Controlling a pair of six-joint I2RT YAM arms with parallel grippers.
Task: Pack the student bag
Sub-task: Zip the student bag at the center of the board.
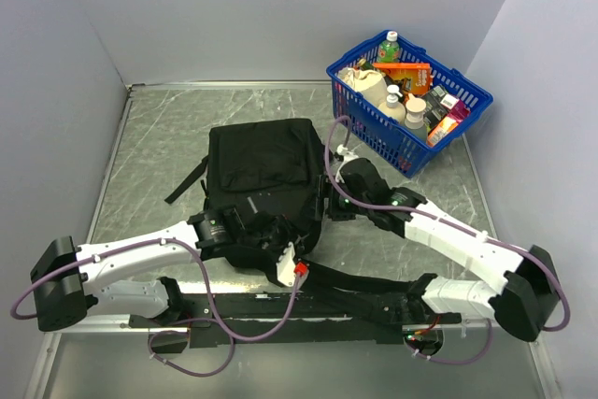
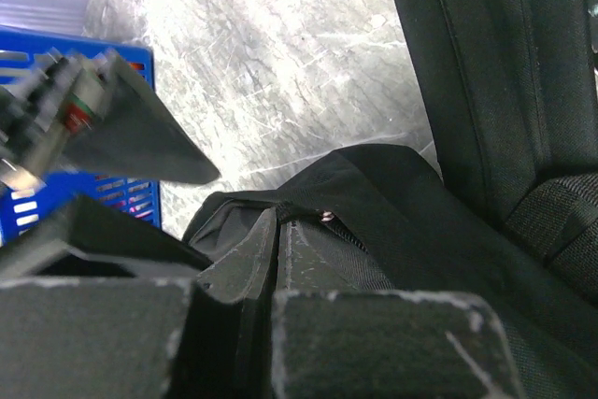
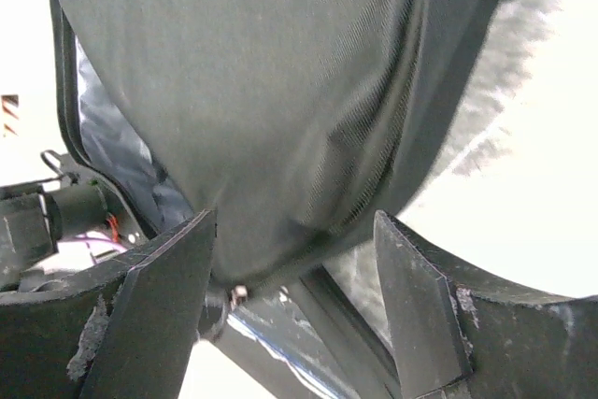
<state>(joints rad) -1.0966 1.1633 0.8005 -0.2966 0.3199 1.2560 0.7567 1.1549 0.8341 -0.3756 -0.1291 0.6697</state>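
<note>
We find the student bag (image 1: pixel 266 170) lying flat in the middle of the grey marbled table (image 1: pixel 159 137), well apart from the blue basket (image 1: pixel 411 105) of bottles and packets in the far right corner. One strap (image 1: pixel 187 179) trails off its left side; another runs along the near edge under the arms, and we cannot follow it to its end.

The left gripper (image 1: pixel 278 242) sits at the bag's near edge. From above, its black fingers merge with the black fabric and we can make out nothing of how they stand. Its own wrist camera shows more: the left gripper (image 2: pixel 277 227) has its two fingers (image 2: pixel 374 343) drawn together at the tips on a raised fold of the bag's rim, which is pinched between them. Beyond, in the upper left of that view, a blurred dark wedge with some wiring crosses in front of the basket — we cannot tell for certain what it is.

The right gripper (image 1: pixel 334 201) is at the bag's right edge. In the right wrist view, the right gripper (image 3: pixel 291 226) has its fingers (image 3: pixel 168 306) spread wide, with a hanging sheet of the bag's cloth filling the gap between them. We cannot tell whether either finger touches the cloth. A pale lining (image 3: pixel 112 156) shows along the left by the zip (image 3: pixel 64 91), so the bag is unzipped there, though its inside is hidden. The background on both sides is washed out white.
</note>
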